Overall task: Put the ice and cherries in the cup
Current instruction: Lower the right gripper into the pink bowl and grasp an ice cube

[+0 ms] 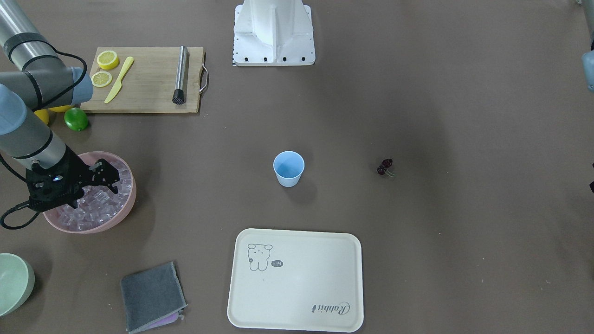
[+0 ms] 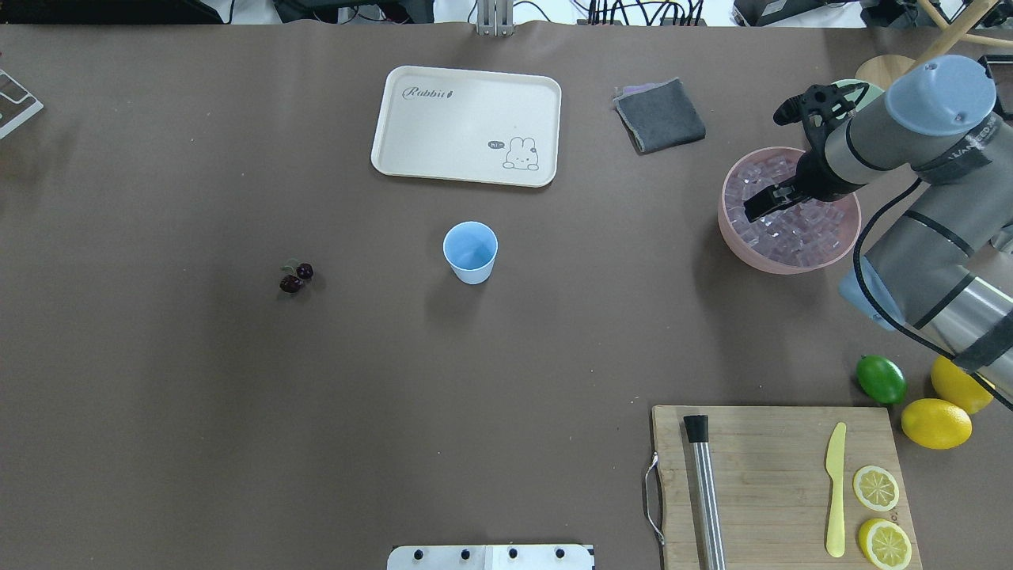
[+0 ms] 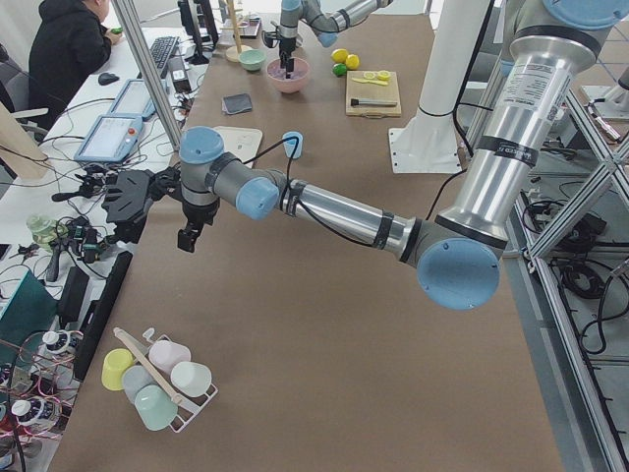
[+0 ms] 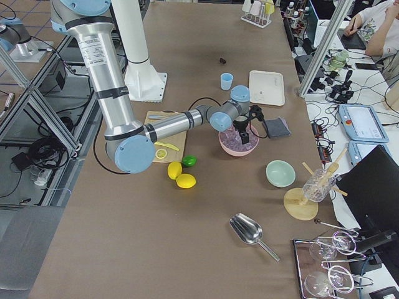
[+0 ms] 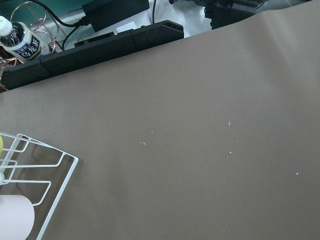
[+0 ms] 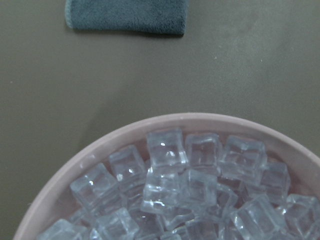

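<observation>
The light-blue cup (image 2: 470,251) stands upright mid-table with nothing showing inside. Left of it in the overhead view, the dark cherries (image 2: 295,277) lie on the bare table. Ice (image 2: 799,229) fills a pink bowl (image 2: 732,229) at the right. My right gripper (image 1: 110,178) hangs tilted over that bowl, open, its fingertips low among the cubes; the right wrist view shows ice (image 6: 180,185), the bowl's rim, the grey cloth and bare table. My left gripper (image 3: 185,239) hovers above the table's far left end, away from all of these; it is open.
A cream tray (image 2: 467,127) and a grey cloth (image 2: 661,115) lie beyond the cup. A cutting board (image 2: 775,475) holds lemon slices, a yellow knife and a metal muddler. A lime (image 2: 881,378) and lemons sit beside it. A pale green bowl (image 1: 14,283) stands near the ice bowl.
</observation>
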